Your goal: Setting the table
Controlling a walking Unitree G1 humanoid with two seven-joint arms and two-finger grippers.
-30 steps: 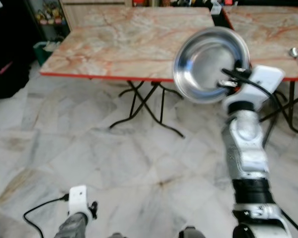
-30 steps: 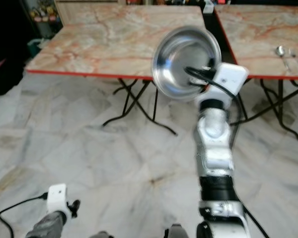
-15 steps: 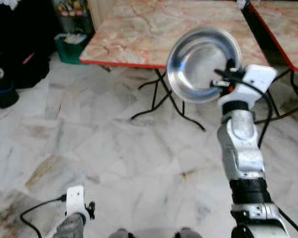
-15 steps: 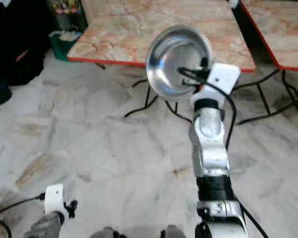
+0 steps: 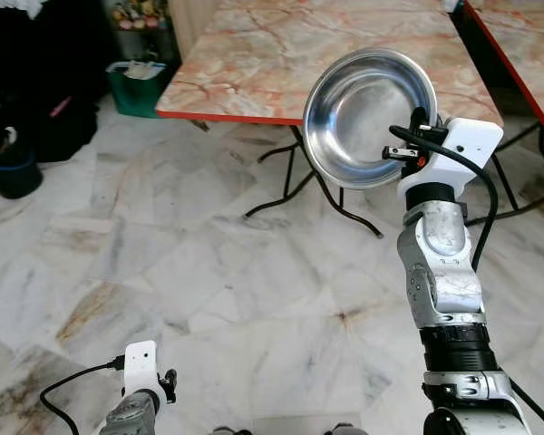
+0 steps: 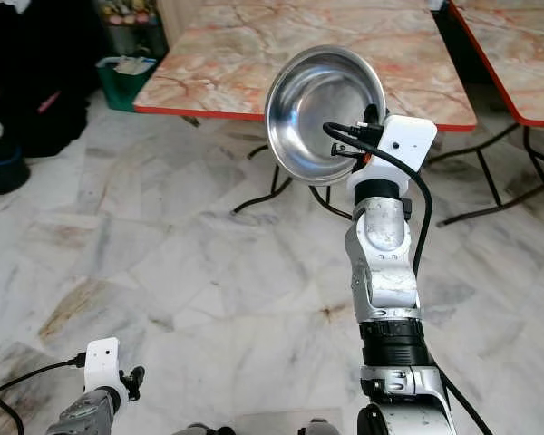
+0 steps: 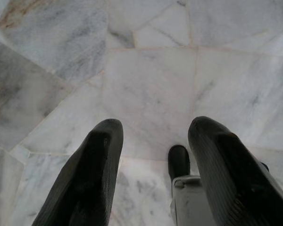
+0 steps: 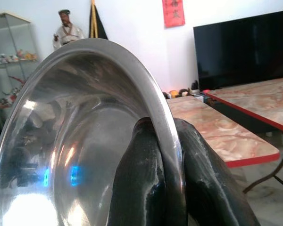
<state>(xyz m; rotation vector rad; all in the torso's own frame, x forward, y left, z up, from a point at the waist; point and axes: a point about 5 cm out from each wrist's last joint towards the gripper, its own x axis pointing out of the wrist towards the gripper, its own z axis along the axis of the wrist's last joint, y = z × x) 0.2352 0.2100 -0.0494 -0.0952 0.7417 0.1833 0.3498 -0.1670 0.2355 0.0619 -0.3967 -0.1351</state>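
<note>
While the right arm is raised in front of the robot, the right gripper (image 8: 167, 188) pinches the rim of a steel bowl (image 5: 367, 118), one black finger (image 8: 137, 183) inside the rim and the other outside it. That bowl is held up in the air on its edge, tilted so its shiny hollow faces back toward the head camera. It hangs above the marble floor (image 5: 208, 272), in front of the near red edge of a marble-topped folding table (image 5: 281, 54) that stands further off. A second table of the same kind (image 6: 526, 63) stands just to the right of the first, a narrow gap between them. Black crossed legs show under both.

Low on the left, the left gripper (image 7: 153, 155) hangs idle over the floor tiles, its two black fingers spread apart with nothing between them. A black cable (image 5: 72, 385) loops from that wrist.

At the far left stand a green bin (image 5: 136, 82) and a dark bucket (image 5: 9, 168), near what may be a dark bag, though it is too shadowed to tell. Beyond the bowl, the right wrist view takes in a black television screen (image 8: 243, 49), a red hanging (image 8: 173, 12) on the white wall and a figurine (image 8: 66, 28) beside a glass cabinet (image 8: 12, 61).
</note>
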